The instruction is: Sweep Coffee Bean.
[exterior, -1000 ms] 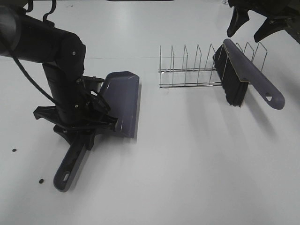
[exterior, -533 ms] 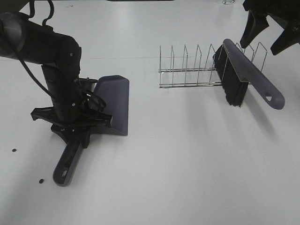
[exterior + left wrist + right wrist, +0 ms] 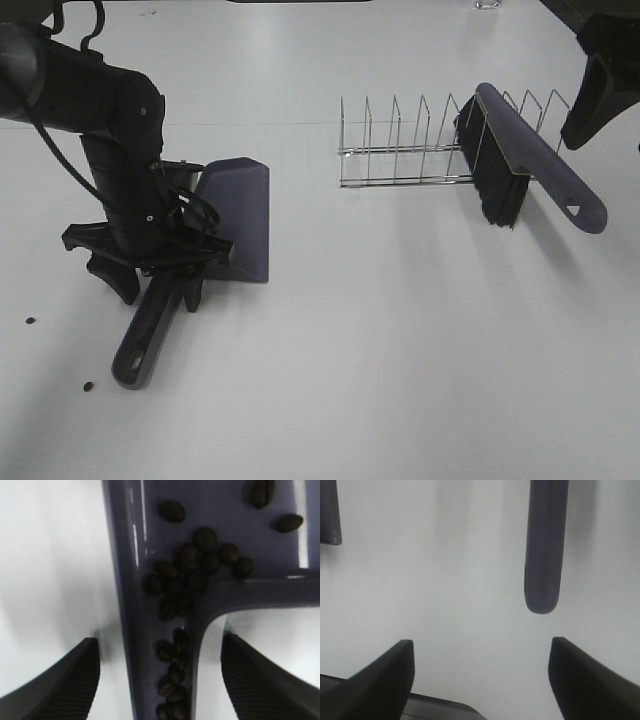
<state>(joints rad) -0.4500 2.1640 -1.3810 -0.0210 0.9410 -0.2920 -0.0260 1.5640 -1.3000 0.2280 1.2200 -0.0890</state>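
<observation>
The left claw is standing open astride the dustpan handle on the left of the white counter, its fingers spread clear on either side and gripping nothing. The coffee bean heap is lying inside the dustpan, trailing into its handle channel; two stray beans are sitting on the counter near the left edge. The right claw is hanging open and empty at far right, above the brush leaning in the wire rack.

One dustpan, one brush, one wire rack, two loose coffee beans and two grippers.
</observation>
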